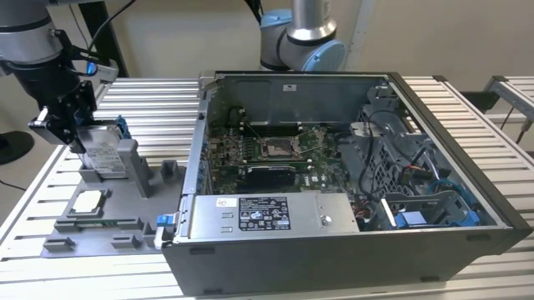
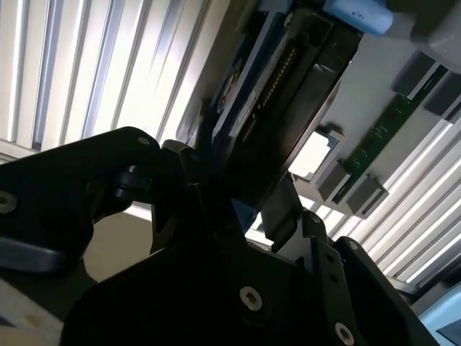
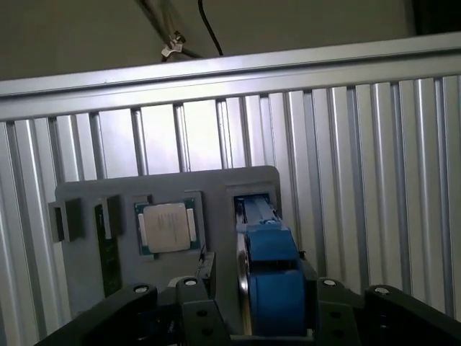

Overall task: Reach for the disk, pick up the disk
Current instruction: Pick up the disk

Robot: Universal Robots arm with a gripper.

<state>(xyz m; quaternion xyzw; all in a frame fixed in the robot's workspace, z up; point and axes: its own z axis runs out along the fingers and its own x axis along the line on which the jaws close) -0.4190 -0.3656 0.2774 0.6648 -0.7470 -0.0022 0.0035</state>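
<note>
The fingers [image 3: 198,288] straddle the disk [image 3: 270,267], one on each flat side. They are spread a little wider than it is thick. In the first wrist view a dark gap shows between one finger and the disk's face, so they look released rather than clamped, and they hold nothing yet.

The disk [image 1: 102,153] stands on edge in a slot of the grey holder [image 1: 125,206], leaning slightly. Its blue bracket [image 3: 274,245] stands at the disk's right end in the exterior view. In the second wrist view the disk [image 2: 302,94] appears edge-on, running away from between the fingers.

A square chip [image 1: 87,201] lies flat in its own recess of the holder, just beside the disk's slot. The holder rests on the slatted counter [image 1: 150,100]. An open computer case [image 1: 351,250] sits on the exterior view's right of the holder, apart from the fingers.

The likely trouble is an uneven close. The gap looks larger on one side, so one finger may meet the disk first and tip it against the slot wall. Pads that land only on the plastic bracket, or too near the top edge, could let the smooth metal slip. A tilted pull could also jam the disk in the slot and drag the holder along.
</note>
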